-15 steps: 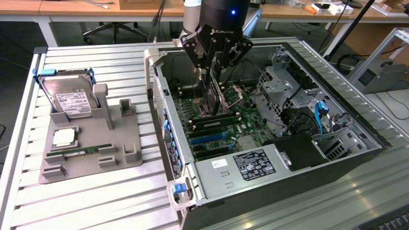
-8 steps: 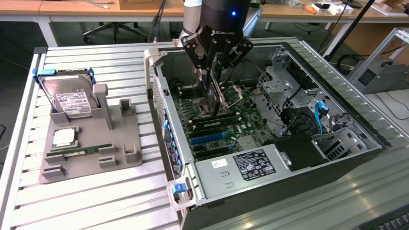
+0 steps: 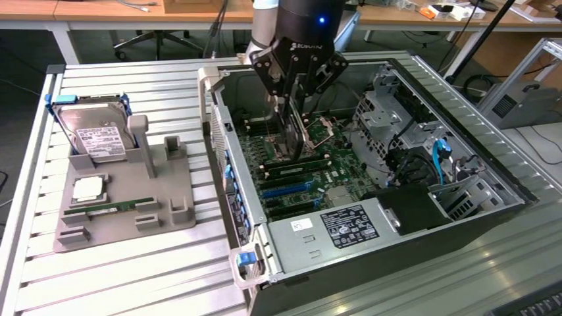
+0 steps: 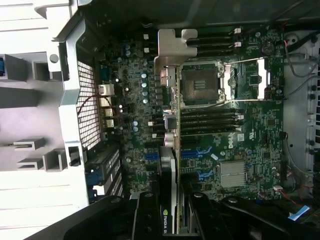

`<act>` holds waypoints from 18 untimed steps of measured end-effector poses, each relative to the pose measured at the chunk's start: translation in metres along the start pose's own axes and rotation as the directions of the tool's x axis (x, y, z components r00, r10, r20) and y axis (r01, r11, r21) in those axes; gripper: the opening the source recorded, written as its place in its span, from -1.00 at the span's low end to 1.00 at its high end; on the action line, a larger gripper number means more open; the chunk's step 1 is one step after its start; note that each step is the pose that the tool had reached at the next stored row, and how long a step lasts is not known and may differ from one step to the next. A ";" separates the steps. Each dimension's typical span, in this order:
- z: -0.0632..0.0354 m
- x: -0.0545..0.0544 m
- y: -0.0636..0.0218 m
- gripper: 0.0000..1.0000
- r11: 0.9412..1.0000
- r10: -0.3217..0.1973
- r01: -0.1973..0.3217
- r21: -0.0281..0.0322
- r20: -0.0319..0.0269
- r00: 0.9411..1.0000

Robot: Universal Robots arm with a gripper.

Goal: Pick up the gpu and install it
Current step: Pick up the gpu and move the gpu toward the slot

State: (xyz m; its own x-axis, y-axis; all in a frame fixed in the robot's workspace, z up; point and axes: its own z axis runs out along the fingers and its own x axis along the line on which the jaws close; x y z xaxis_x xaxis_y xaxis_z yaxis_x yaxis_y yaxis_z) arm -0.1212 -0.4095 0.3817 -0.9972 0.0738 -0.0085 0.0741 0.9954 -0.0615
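While the black claw [image 3: 297,92] pinches the thin flat gpu [image 3: 293,135], its silver bracket [image 4: 171,50] hangs over the green motherboard [image 4: 240,145].

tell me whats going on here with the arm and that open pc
A robot arm's hand is shut on the gpu, holding it on edge inside the open computer case, over the motherboard. The card does not look seated in a slot yet. On the exterior view's left, a hard drive and a memory stick sit in a grey holder.
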 end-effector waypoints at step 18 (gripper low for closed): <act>0.0072 -0.010 0.0000 -0.47 1.000 0.000 0.000 0.002 0.000 1.000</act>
State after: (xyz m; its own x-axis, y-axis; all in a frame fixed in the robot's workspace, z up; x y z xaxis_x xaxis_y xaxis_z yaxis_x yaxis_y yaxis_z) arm -0.1111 -0.4108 0.3746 -0.9972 0.0737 -0.0087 0.0741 0.9952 -0.0633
